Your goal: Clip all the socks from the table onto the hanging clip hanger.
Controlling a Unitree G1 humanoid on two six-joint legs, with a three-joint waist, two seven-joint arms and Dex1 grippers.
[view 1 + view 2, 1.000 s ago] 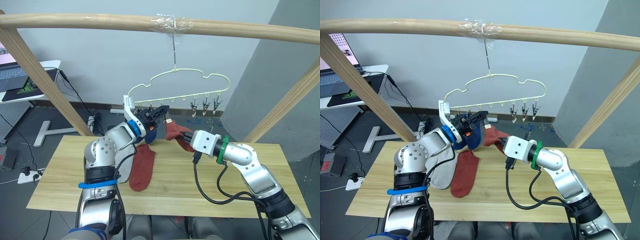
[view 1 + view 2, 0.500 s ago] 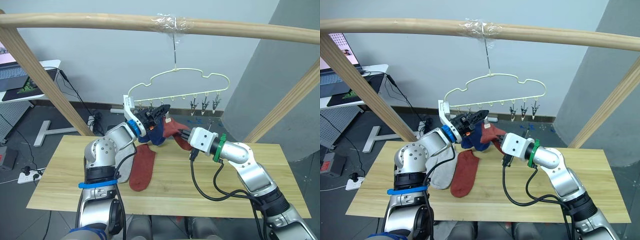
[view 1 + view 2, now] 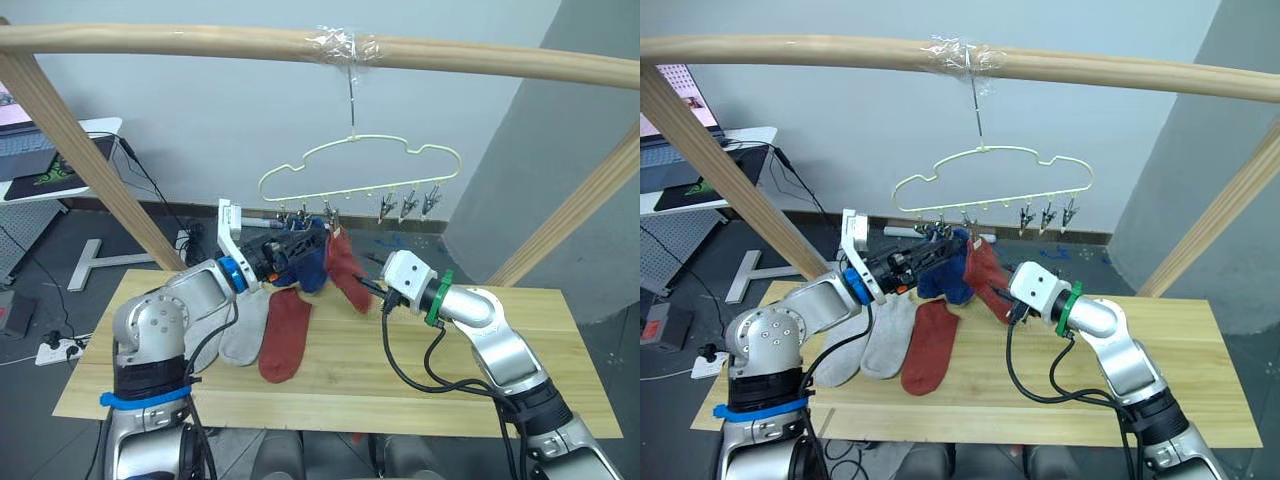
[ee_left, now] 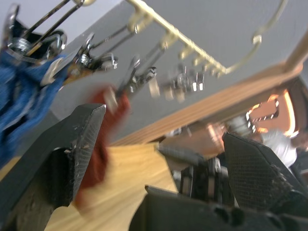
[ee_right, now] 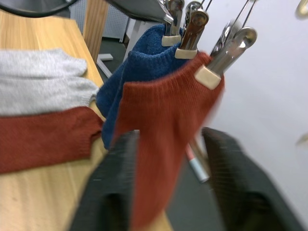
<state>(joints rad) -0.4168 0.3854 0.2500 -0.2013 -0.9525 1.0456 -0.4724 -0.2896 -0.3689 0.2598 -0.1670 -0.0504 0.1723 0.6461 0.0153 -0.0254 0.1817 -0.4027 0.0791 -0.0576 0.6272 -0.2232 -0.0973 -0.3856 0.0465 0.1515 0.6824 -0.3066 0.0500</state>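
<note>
Far left, behind the counter (image 3: 430, 385): a small white desk (image 3: 95, 135) with a laptop (image 3: 20, 150), crossed by a slanted wooden post (image 3: 80, 165).

On the pale planks, left of centre: two light grey socks (image 3: 865, 340) lying side by side, touching; just right of them a rust red sock (image 3: 930, 345) lying flat, its edge against the nearer grey one.

Left claw (image 3: 310, 237) raised above those socks, reaching toward the clips; fingers (image 4: 72, 149) spread wide in the left wrist view, gripping nothing.

Overhead: thick wooden rail (image 3: 200, 42) running across, with the pale yellow clip hanger (image 3: 360, 170) hooked at a taped spot, hanging above the back of the counter. On its left clips: blue socks (image 3: 310, 265), bunched together, count hard to tell; just right of them a hanging red sock (image 3: 345, 270), pinched at the cuff by a clip (image 5: 209, 77). Three clips (image 3: 405, 205) on the hanger's right end bare.

Right claw (image 3: 1002, 300) just beside the hanging red sock's lower part; fingers (image 5: 231, 183) parted, one on either side of the fabric in the right wrist view, contact impossible to judge.

Right of that: bare counter, another slanted post (image 3: 570, 215).
</note>
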